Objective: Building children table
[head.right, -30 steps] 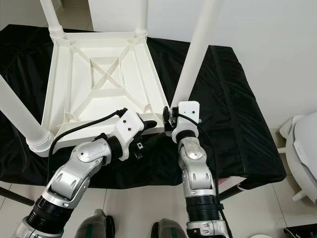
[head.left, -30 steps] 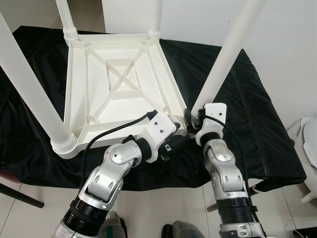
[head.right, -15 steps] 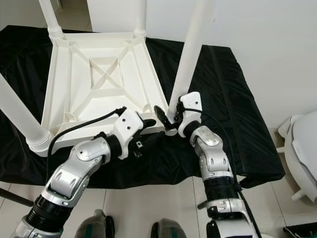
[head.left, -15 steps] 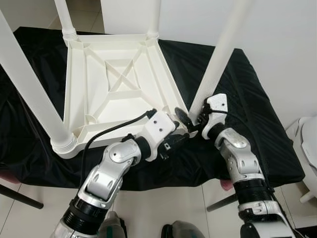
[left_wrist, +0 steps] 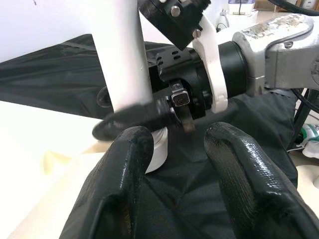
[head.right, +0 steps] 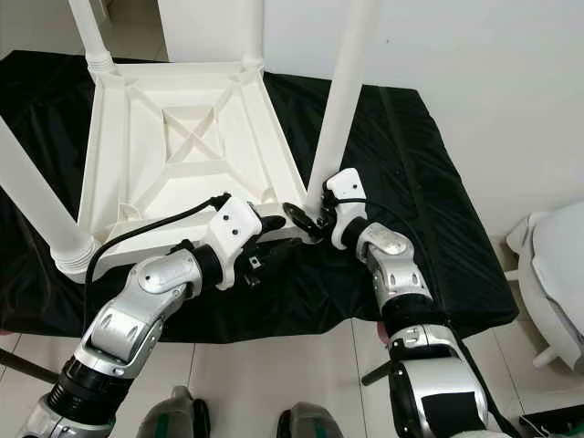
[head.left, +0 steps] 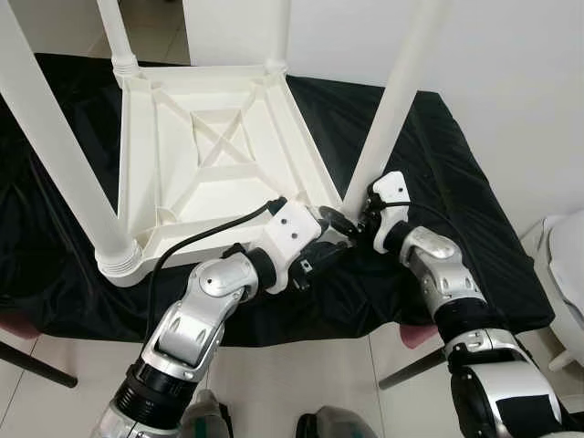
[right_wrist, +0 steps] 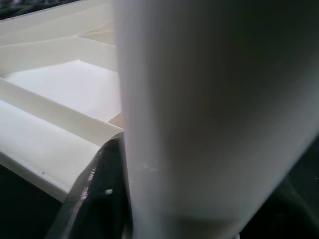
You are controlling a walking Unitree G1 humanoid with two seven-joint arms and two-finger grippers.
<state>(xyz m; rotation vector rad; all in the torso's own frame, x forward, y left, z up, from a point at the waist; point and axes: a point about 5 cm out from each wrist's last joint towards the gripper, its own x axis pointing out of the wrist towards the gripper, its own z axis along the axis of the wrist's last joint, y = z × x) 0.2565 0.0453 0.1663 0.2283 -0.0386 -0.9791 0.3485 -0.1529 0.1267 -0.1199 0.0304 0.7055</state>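
A white plastic children's table (head.left: 210, 155) lies upside down on a black cloth. Its legs point up. The near-right leg (head.left: 392, 100) stands in the near-right corner socket, leaning a little to the right. My right gripper (head.left: 349, 215) is shut on the base of this leg, reaching in from the right; one black finger (left_wrist: 129, 122) crosses in front of the leg (left_wrist: 127, 55). My left gripper (left_wrist: 174, 144) is open just below that corner, its fingers (left_wrist: 124, 164) apart with nothing between them, pointing at the leg's base.
Three other legs rise from the table: near-left (head.left: 64, 155), far-left (head.left: 114, 36), far-right (head.left: 278, 32). The black cloth (head.left: 456, 182) covers a low surface ending to my right. A white object (head.left: 570, 265) stands at the right on the tiled floor.
My right arm has swung round from below the leg to its right side, and the fingers now wrap the leg's base. The leg stands a little more upright. The left gripper has barely moved.
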